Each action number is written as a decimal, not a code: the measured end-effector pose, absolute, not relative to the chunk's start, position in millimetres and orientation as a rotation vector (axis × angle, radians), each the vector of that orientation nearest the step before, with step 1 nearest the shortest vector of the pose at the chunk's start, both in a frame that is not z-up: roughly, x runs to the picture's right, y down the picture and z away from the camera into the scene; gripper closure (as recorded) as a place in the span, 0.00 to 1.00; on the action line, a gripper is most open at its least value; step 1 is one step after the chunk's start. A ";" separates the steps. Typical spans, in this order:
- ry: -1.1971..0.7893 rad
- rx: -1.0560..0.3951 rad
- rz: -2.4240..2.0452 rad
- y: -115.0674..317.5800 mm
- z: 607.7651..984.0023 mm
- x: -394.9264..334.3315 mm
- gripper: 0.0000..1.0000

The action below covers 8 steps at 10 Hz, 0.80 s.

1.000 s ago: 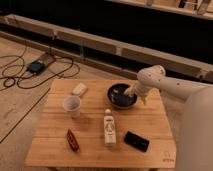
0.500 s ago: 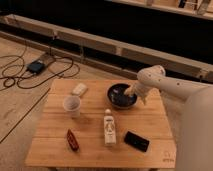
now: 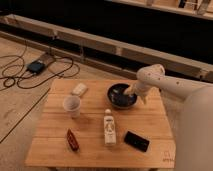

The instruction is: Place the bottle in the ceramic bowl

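The white bottle [image 3: 109, 128] lies on its side near the middle front of the wooden table [image 3: 55, 145], cap pointing away from me. The dark ceramic bowl [image 3: 120, 96] stands behind it, toward the table's back right. My gripper [image 3: 134, 95] is at the bowl's right rim, at the end of the white arm that comes in from the right. It holds nothing that I can see. The bottle is about a bowl's width in front of the gripper.
A white paper cup [image 3: 72, 106] stands left of the bottle. A pale sponge-like block [image 3: 79, 90] lies at the back left, a red packet [image 3: 73, 140] at the front left, a black flat object [image 3: 136, 141] at the front right. Cables lie on the floor at left.
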<state>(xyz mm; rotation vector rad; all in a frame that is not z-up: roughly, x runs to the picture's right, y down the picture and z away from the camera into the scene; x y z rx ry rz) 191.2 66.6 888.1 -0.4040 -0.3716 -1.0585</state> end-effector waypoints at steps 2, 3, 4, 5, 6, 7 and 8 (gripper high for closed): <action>-0.389 -0.431 -1.124 69.6 872.3 178.9 0.20; -0.400 -0.438 -1.147 73.1 863.5 172.7 0.20; -0.419 -0.447 -1.186 82.1 848.5 161.5 0.20; -0.445 -0.454 -1.218 93.9 834.5 148.1 0.20; -0.462 -0.457 -1.242 103.6 824.2 140.1 0.20; -0.491 -0.459 -1.272 118.6 808.4 127.5 0.20; -0.528 -0.456 -1.295 135.3 793.9 113.6 0.20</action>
